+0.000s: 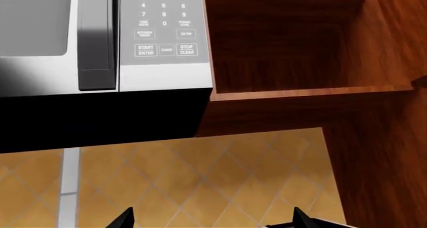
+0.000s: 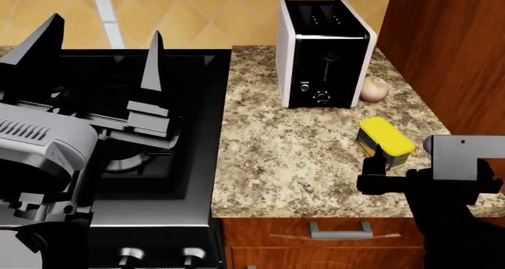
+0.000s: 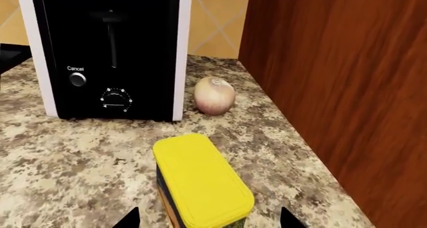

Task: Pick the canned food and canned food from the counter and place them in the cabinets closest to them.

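Right gripper (image 3: 208,219), jaws spread wide, reaches level over the counter (image 2: 292,162), its fingertips flanking the yellow tin (image 3: 202,182); left gripper (image 2: 99,53) points upward, open.

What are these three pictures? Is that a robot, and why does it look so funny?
Yes, it's a pretend robot in a computer kitchen. The middle picture looks down from its head. The big black fork shape over the stove is its left gripper, open and holding nothing. Its right gripper is open too, close to the yellow tin on the speckled counter, not holding it. A toaster and an onion are there too. The other pictures come from cameras on its wrists: the left sees a microwave and an open cabinet; the right looks at the tin.
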Robot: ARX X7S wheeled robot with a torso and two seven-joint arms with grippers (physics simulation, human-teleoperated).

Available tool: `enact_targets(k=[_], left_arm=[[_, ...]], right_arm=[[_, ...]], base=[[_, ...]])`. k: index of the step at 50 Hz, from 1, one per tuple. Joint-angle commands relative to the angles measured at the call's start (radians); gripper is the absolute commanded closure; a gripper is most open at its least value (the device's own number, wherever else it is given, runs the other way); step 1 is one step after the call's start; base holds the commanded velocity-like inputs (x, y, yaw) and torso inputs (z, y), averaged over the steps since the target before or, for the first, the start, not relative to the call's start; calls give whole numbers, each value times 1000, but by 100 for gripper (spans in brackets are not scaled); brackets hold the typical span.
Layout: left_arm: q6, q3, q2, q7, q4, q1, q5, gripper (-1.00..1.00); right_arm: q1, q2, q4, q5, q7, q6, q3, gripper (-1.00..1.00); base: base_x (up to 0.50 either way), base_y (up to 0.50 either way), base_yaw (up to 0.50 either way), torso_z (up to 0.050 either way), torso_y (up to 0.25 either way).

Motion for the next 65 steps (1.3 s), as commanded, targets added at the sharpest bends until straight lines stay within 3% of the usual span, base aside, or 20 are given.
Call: enact_targets(k=[1, 65], left_arm=[[3, 7, -8, -9, 2, -3, -5, -100], [35, 54, -41, -32, -2, -7, -14, -100]], right_arm=[[12, -24, 60, -10, -25, 10, -14, -100], [154, -146, 338, -85, -200, 102, -106, -100]], base=[[0, 0, 0, 0, 0], [0, 0, 0, 0, 0]])
